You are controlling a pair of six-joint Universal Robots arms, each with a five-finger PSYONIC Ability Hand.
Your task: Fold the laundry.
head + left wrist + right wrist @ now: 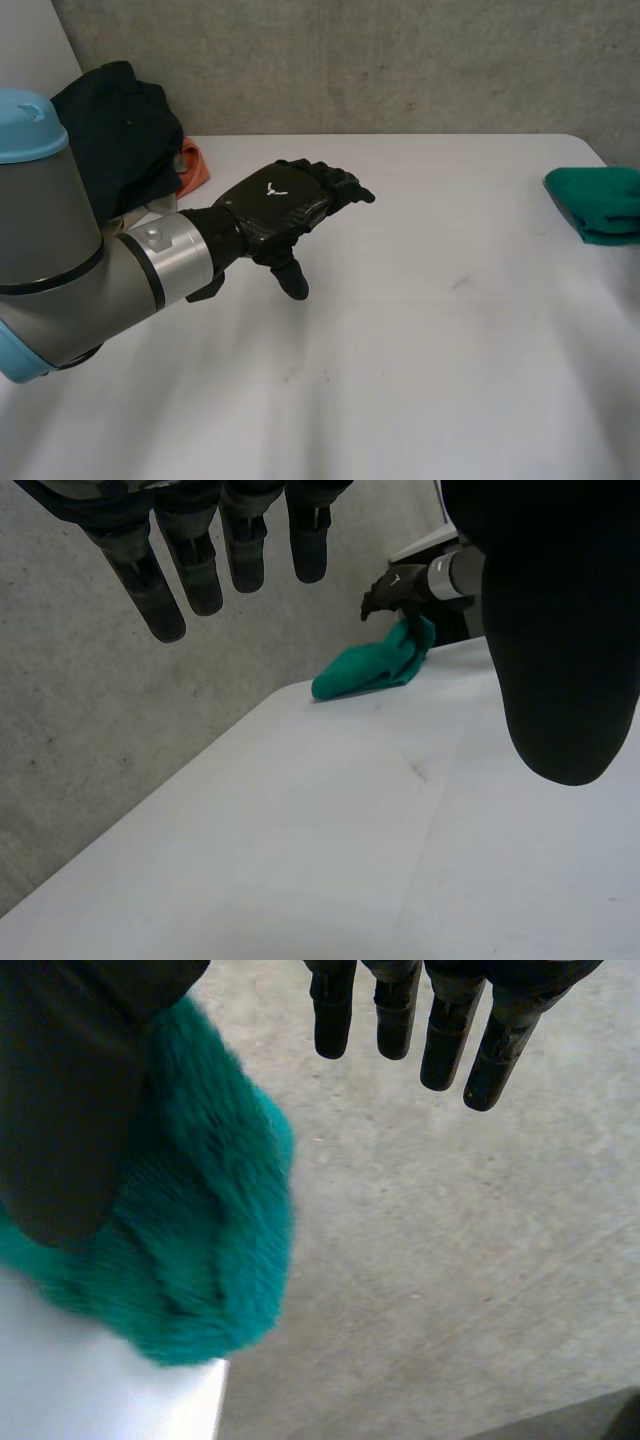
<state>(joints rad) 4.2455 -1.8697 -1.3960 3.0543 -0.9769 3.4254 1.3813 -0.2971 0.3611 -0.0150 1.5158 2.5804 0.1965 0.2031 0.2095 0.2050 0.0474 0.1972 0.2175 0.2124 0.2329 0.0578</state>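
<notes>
A folded green cloth [600, 205] lies at the table's far right edge. In the left wrist view the same green cloth [370, 670] sits at the far end of the table, with my right hand [395, 588] just above it. In the right wrist view my right hand [440, 1020] has straight, spread fingers, and its thumb is held in front of the fluffy green cloth [200, 1250], which overhangs the table corner. My left hand [280, 205] hovers open over the table's left middle, fingers stretched and empty, as its fingers [190, 570] show.
A pile of dark clothes [115, 120] with an orange piece [193, 165] lies at the back left of the white table [420, 330]. Concrete floor lies behind the table. Past the table corner [100, 1390] is bare concrete floor.
</notes>
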